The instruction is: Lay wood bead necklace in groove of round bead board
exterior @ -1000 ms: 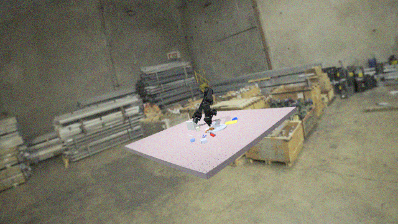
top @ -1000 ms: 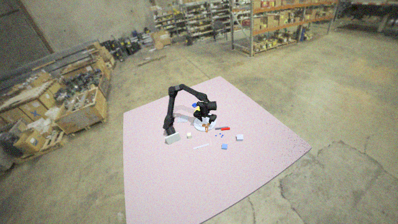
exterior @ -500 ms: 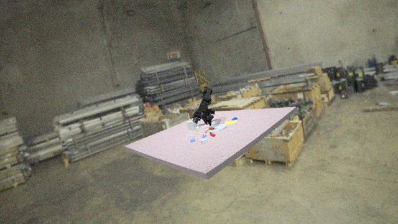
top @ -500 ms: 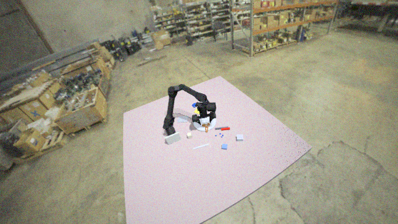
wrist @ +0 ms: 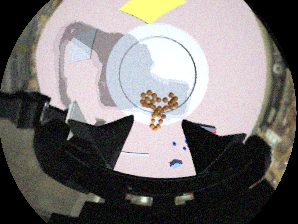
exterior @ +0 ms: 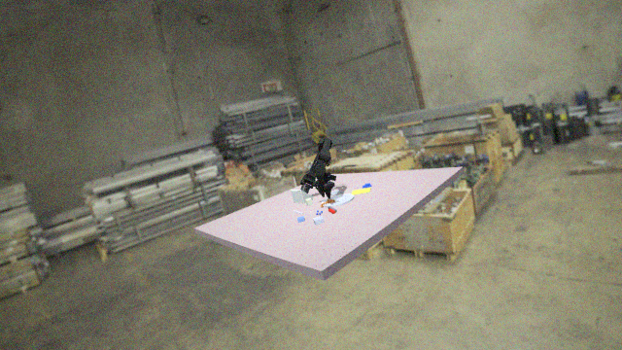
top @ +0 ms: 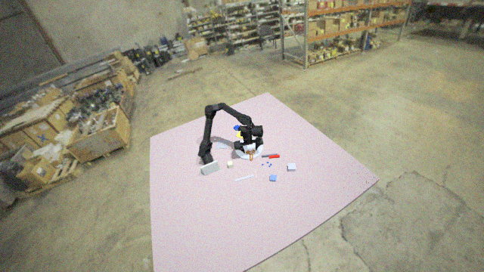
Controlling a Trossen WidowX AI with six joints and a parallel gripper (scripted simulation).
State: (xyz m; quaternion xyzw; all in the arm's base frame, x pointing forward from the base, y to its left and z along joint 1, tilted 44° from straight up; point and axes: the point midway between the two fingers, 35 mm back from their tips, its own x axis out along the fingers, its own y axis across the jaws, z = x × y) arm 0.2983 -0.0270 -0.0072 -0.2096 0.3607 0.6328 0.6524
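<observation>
The wood bead necklace [top: 250,153] [exterior: 328,201] [wrist: 159,110] is a bunched heap of orange-brown beads at one edge of the round white bead board [top: 240,155] [exterior: 346,198] [wrist: 201,65]. In the wrist view, its two clumps lie mostly inside the thin groove circle, and a narrow loop crosses the groove and reaches just past the rim. The rest of the groove has no beads on it. My gripper [top: 248,146] [exterior: 317,192] [wrist: 158,119] is open and empty above the board's edge, its fingers to either side of the necklace's loop. Fingertip height is hard to tell.
A yellow piece [top: 239,135] [wrist: 152,9] and a blue piece [exterior: 366,186] lie behind the board. A red and grey bar [top: 274,156], small blue bits, a blue block [top: 273,177], a pale block [top: 291,167], a cream cube [top: 230,165] and a grey box [top: 210,168] lie around.
</observation>
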